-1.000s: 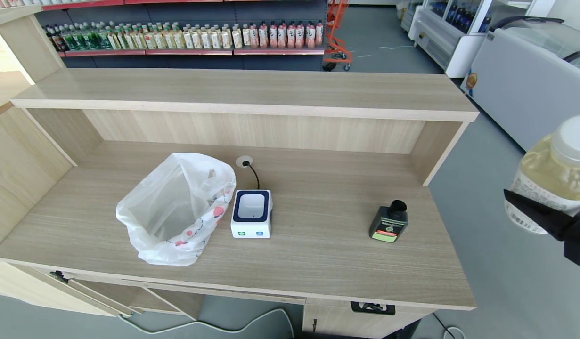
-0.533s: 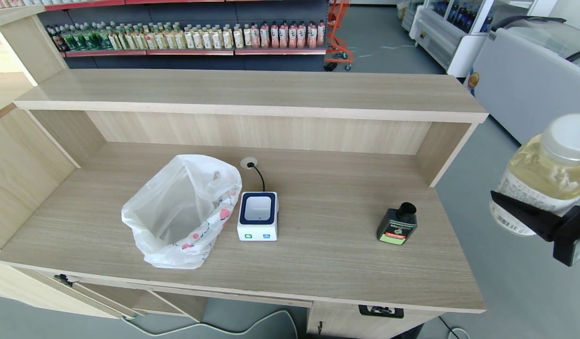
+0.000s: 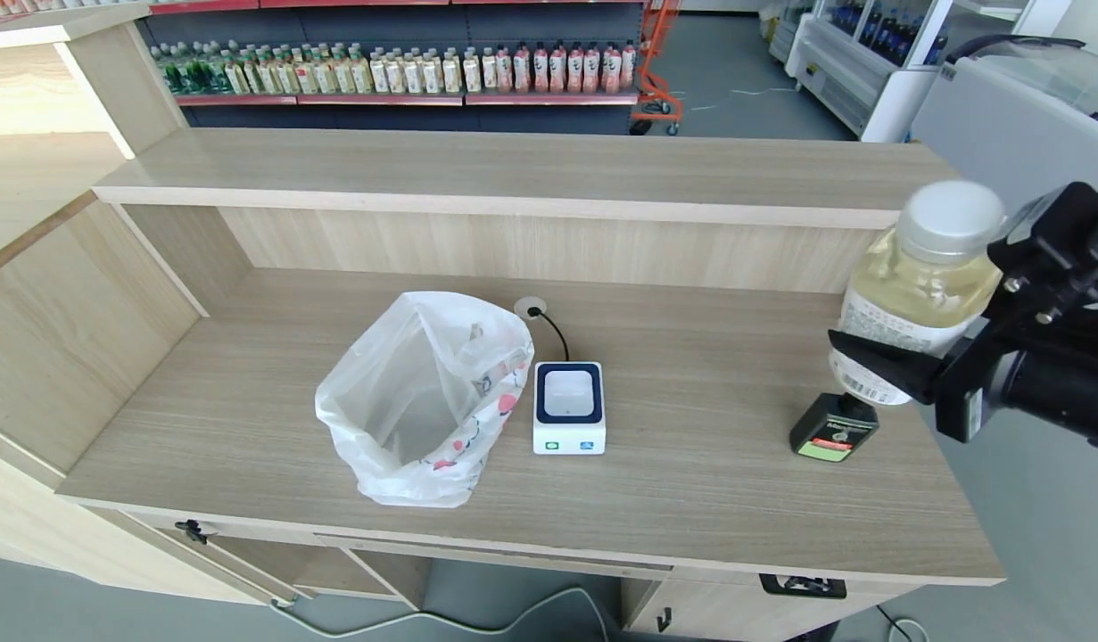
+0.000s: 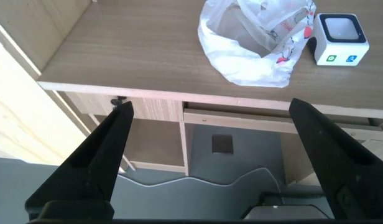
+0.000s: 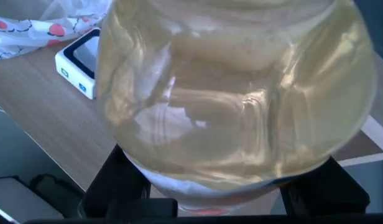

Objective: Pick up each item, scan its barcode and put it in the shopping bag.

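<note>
My right gripper (image 3: pixel 905 379) is shut on a clear bottle of pale yellow drink (image 3: pixel 919 290) with a white cap, held upright above the counter's right end. Up close, the bottle (image 5: pixel 235 93) covers most of the right wrist view. A small dark bottle (image 3: pixel 829 432) with a green and red label lies on the counter just below it. The white scanner (image 3: pixel 568 407) with a dark-framed window stands mid-counter, also seen as scanner (image 4: pixel 341 38). The open plastic shopping bag (image 3: pixel 428 397) stands beside it on the left. My left gripper (image 4: pixel 210 155) hangs open beyond the counter's front edge.
The wooden counter (image 3: pixel 673 481) has a raised back shelf (image 3: pixel 513 174) and side walls. A black cable (image 3: pixel 553 330) runs from the scanner to a hole in the counter. Shelves of drinks and freezers stand behind. Drawers (image 4: pixel 241 121) sit under the counter front.
The head camera has shifted, so the whole scene slid right. My right gripper has carried the drink bottle left, from beyond the counter's edge to above its right end.
</note>
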Available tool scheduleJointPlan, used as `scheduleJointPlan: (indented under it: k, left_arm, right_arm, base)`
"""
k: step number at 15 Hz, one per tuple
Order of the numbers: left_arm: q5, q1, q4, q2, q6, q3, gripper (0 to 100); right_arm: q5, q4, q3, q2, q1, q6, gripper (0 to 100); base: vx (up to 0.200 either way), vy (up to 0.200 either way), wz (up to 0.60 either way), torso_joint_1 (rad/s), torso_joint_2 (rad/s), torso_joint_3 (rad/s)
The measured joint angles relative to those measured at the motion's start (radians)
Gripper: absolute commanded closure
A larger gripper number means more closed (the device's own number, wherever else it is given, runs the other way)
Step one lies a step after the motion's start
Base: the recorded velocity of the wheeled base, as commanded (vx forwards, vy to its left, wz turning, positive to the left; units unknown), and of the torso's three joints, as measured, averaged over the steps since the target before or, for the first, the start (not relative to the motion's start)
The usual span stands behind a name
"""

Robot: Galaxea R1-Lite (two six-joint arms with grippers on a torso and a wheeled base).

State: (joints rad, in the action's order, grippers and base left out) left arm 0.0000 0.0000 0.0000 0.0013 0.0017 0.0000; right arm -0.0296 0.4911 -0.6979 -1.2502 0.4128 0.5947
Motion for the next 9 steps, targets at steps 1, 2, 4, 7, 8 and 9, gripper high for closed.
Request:
scheduleJointPlan:
  k: [1, 2, 4, 7, 8, 9]
  left_arm:
    - [0.000, 0.000, 0.000, 0.000, 0.001, 0.000, 0]
    - [0.000, 0.000, 0.000, 0.000, 0.002, 0.000, 0]
    - [0.000, 0.000, 0.000, 0.000, 0.002, -0.001, 0]
    - [0.000, -0.001, 0.000, 0.000, 0.000, -0.001, 0]
    - [0.000, 0.000, 0.000, 0.000, 0.000, -0.001, 0]
    - [0.000, 0.000, 0.000, 0.000, 0.000, -0.001, 0]
  right_arm:
    - [-0.038, 0.048, -0.020, -0.055, -0.013, -0.001, 100]
    - [-0.076, 0.096, -0.040, -0.111, -0.026, -0.001, 100]
    - [-0.147, 0.179, -0.105, -0.238, -0.049, -0.001, 100]
    - [-0.275, 0.229, -0.266, -0.426, -0.061, -0.002, 100]
    - [-0.315, 0.250, -0.320, -0.482, -0.066, -0.002, 100]
    - [-0.365, 0.271, -0.365, -0.533, -0.070, -0.002, 100]
  base:
    - [0.000, 0.200, 0.00, 0.002, 0.00, 0.002]
    - [0.000, 0.200, 0.00, 0.007, 0.01, 0.002]
    - [0.000, 0.100, 0.00, -0.001, 0.00, 0.004]
    - [0.000, 0.000, 0.00, 0.000, 0.00, 0.000]
    - [0.000, 0.000, 0.00, 0.000, 0.00, 0.000]
    - [0.000, 0.000, 0.00, 0.000, 0.00, 0.000]
